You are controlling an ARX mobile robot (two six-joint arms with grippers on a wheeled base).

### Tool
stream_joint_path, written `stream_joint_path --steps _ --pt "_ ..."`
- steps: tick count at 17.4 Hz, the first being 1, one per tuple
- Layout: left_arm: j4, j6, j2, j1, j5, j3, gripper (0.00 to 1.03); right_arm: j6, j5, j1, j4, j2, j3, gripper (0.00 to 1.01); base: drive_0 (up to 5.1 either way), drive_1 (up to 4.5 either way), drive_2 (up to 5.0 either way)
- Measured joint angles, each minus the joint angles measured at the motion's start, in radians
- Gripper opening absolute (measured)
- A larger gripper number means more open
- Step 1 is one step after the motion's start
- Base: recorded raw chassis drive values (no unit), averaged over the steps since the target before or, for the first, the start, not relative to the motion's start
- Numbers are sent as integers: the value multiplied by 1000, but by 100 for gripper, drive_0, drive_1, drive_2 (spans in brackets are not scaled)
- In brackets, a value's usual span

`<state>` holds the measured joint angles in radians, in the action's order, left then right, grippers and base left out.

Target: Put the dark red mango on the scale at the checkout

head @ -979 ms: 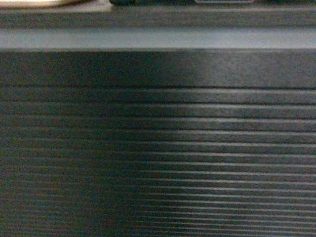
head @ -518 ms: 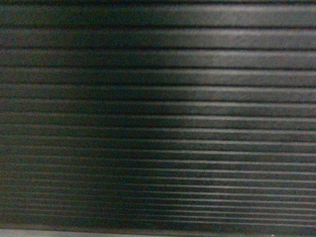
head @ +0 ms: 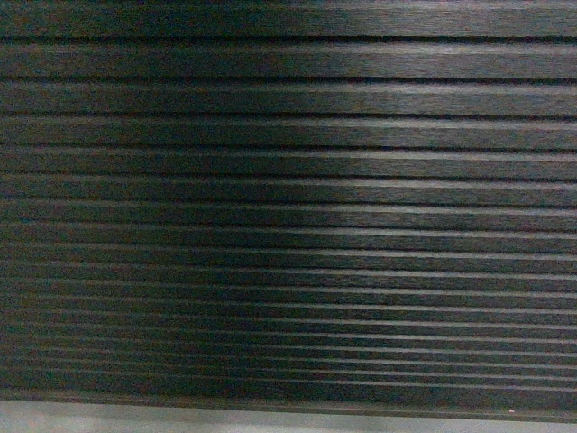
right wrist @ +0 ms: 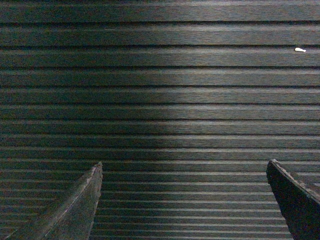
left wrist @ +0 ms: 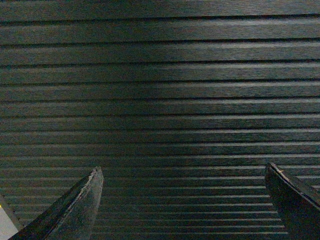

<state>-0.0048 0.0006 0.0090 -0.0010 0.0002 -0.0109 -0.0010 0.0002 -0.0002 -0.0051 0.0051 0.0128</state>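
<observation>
The checkout's dark slatted front panel (head: 288, 207) fills the head view, and neither arm shows there. The same slats fill the left wrist view (left wrist: 160, 90) and the right wrist view (right wrist: 160, 90). My left gripper (left wrist: 183, 170) is open, its two dark fingers wide apart with nothing between them, pointing at the panel. My right gripper (right wrist: 184, 164) is open too, empty, facing the slats. The dark red mango and the scale are out of view.
A strip of pale grey floor (head: 180, 419) runs along the bottom of the head view, below the panel's lower edge. A small white fleck (right wrist: 300, 49) sits on a slat at the upper right of the right wrist view.
The head view has dropped down the checkout front: the counter top edge seen a second ago has gone out of the top, and the floor strip now shows at the bottom.
</observation>
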Motion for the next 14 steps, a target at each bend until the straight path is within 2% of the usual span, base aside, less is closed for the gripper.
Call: stream_joint_path --steps 14 --pt "1 0 0 0 0 0 98 0 0 0 0 0 0 98 0 0 0"
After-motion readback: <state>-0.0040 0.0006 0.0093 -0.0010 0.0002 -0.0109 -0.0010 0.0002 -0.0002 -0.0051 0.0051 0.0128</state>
